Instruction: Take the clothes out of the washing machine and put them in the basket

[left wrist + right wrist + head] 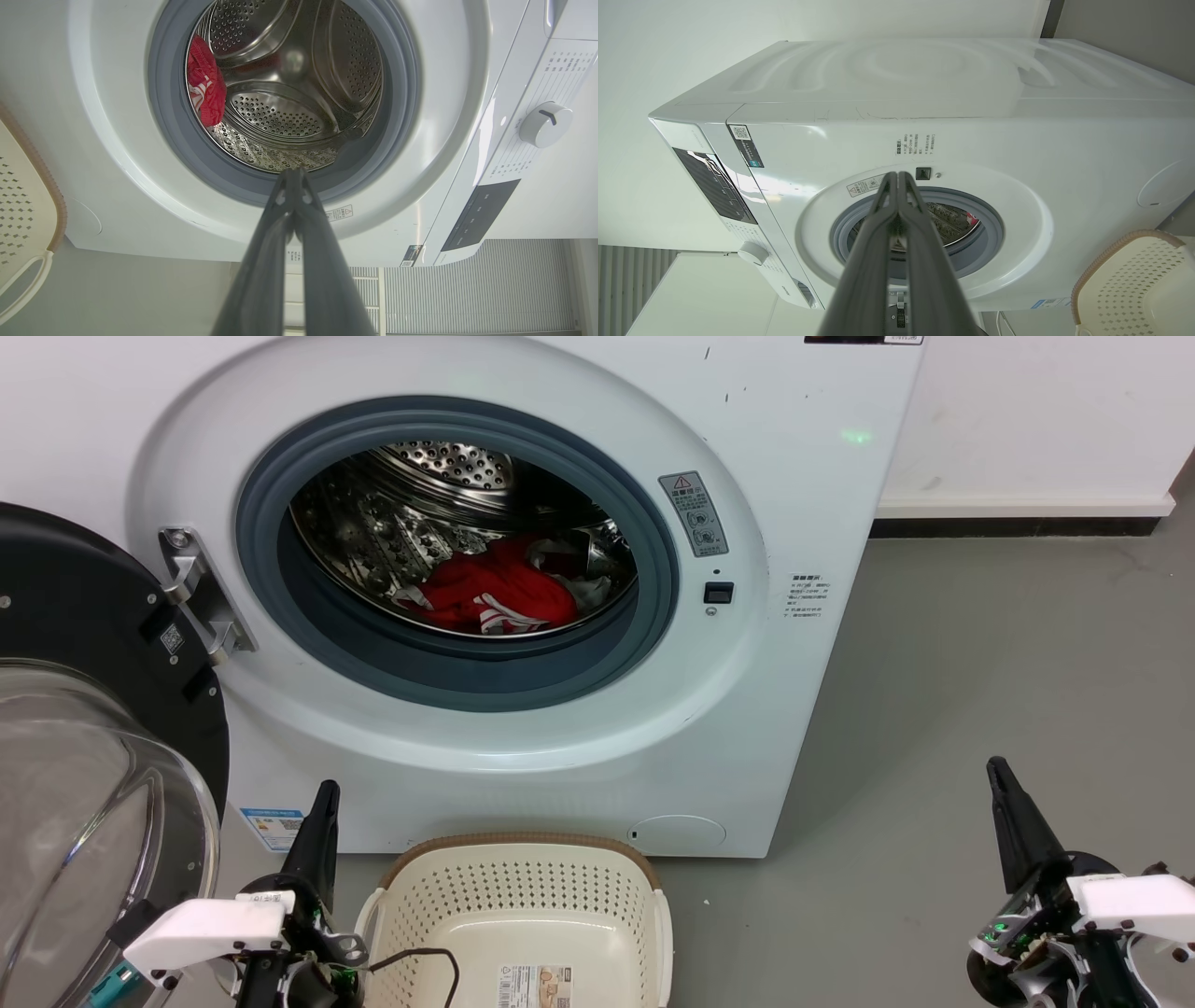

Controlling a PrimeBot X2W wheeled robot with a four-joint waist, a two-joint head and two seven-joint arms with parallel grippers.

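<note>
Red clothes (495,593) with white striped trim lie at the bottom of the steel drum of the white washing machine (747,709), whose door (84,775) hangs open at the left. The left wrist view shows the clothes (205,91) through the porthole. On the floor in front of the machine stands the cream basket (523,915), with nothing but its paper label inside. My left gripper (325,793) is shut and holds nothing, low at the left beside the basket. My right gripper (997,767) is shut and holds nothing, low at the right over the floor.
Grey floor (980,672) stretches to the right of the machine up to a white wall with a dark skirting strip (1018,527). A black cable (420,959) loops over the basket's near left rim. The open door's glass bowl bulges toward my left arm.
</note>
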